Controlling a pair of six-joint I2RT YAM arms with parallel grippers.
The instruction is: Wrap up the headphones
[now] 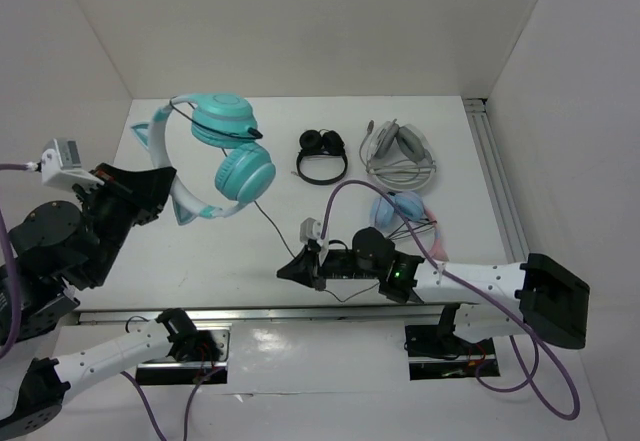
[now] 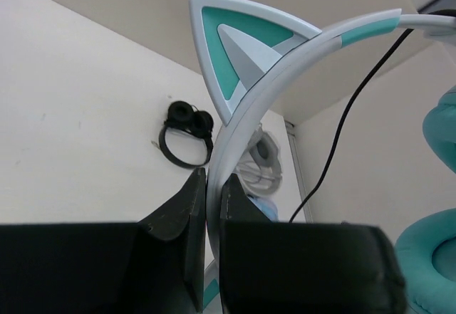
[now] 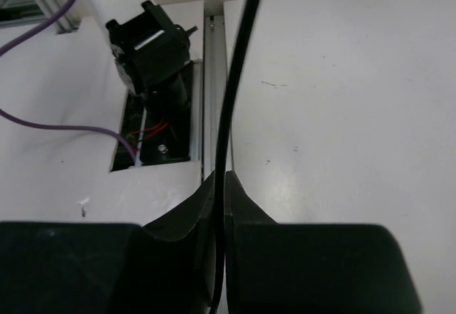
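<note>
The teal headphones (image 1: 225,146) with pale headband and cat ears are held up above the table's back left. My left gripper (image 1: 165,193) is shut on the headband (image 2: 246,111), just below a cat ear (image 2: 235,50). The thin black cable (image 1: 268,216) runs from the ear cups down to my right gripper (image 1: 292,271), low near the front edge. In the right wrist view the right gripper (image 3: 222,186) is shut on the cable (image 3: 231,79). A teal ear cup (image 2: 431,264) shows at the right of the left wrist view.
Small black headphones (image 1: 322,154), a grey-white pair (image 1: 398,151) and pink-and-blue cat-ear headphones (image 1: 405,211) lie at the back right of the table. An aluminium rail (image 1: 495,176) runs along the right edge. White walls enclose the table.
</note>
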